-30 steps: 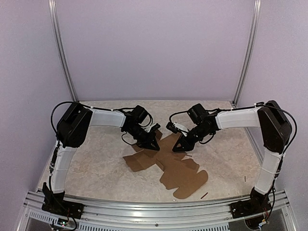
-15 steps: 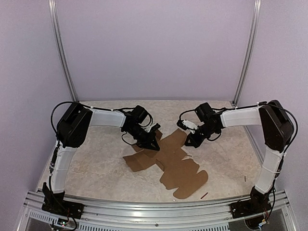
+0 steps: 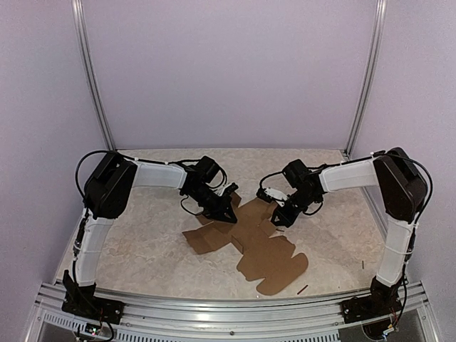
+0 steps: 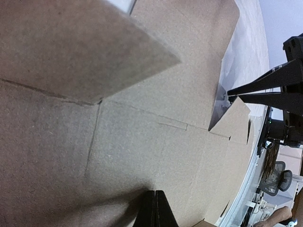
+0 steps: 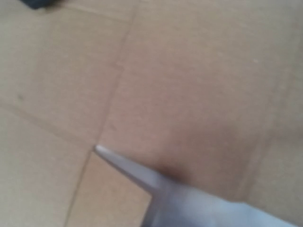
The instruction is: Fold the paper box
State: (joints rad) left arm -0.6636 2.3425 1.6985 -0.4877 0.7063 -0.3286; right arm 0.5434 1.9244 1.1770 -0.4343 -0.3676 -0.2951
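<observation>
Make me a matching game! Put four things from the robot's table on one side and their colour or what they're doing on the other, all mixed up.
1 paper box
2 left gripper
3 stick
4 table

A pale, marbled
B brown, unfolded
C shut, tip down at the box
D dark, near the front edge

Pairs: 1-B, 2-C, 3-D, 4-A
</observation>
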